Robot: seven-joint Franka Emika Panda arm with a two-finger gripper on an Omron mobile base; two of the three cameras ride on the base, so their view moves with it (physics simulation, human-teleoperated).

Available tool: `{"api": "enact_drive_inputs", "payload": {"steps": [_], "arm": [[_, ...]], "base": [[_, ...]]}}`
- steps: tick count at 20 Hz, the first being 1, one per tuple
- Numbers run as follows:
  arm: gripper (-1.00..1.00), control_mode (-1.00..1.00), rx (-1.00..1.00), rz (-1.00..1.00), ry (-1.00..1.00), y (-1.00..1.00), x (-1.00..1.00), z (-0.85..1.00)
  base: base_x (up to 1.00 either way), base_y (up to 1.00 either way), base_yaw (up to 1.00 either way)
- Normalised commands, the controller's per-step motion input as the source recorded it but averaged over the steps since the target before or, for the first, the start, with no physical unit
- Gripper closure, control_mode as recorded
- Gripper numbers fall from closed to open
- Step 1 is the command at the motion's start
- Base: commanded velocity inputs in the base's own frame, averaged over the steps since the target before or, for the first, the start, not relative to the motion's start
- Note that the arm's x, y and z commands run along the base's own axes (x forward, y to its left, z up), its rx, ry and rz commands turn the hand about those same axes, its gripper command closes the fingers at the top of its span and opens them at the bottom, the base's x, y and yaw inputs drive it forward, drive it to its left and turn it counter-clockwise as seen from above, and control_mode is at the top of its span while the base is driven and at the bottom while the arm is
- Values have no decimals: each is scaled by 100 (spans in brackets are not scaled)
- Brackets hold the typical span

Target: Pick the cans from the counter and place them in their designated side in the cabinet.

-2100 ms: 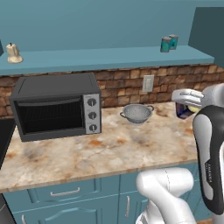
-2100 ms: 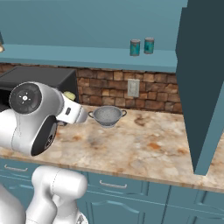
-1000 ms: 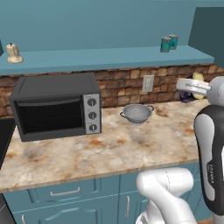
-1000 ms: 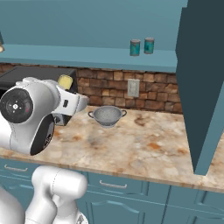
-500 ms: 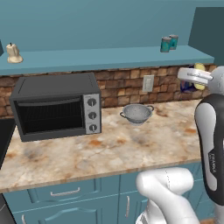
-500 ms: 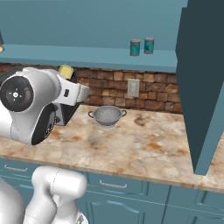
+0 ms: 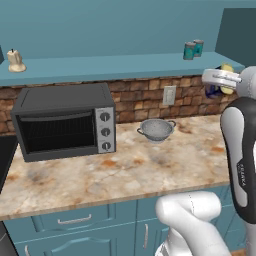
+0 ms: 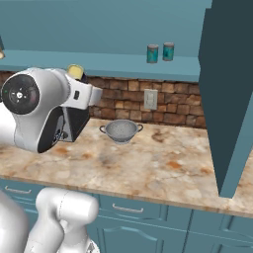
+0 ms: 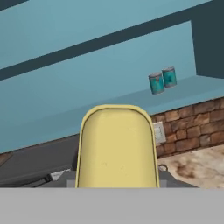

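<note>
Now your gripper is clamping the dark blue can with its yellow top, carrying it up at shelf level at the right end of the left base view. Compare two seconds back: the can was down near the counter, against the brick; one second back it was halfway up; now it is sitting level with the front edge of the cabinet board. You are seeing the same rise in the right base view, where the yellow top is peeking over the white wrist, just under the shelf line.

Two teal cans are standing side by side, upright, on the cabinet near its right end, unchanged across all frames; the hand view is showing them up and right of the held can.

On the counter, the colander is sitting in the same spot by the outlet. Toaster oven is standing at the left, also unmoved. A small pale item is resting on the shelf's far left; you cannot tell what it is.
</note>
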Motion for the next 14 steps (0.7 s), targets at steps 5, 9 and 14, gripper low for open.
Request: {"api": "enact_drive_inputs", "payload": {"steps": [5, 9, 14], "arm": [[100, -100, -3, 0, -3, 0, 19, 7], [100, -100, -4, 0, -3, -1, 21, 11], [100, -100, -5, 0, -5, -4, 22, 12]], "base": [[0, 0, 0], [0, 0, 0], [0, 0, 0]]}}
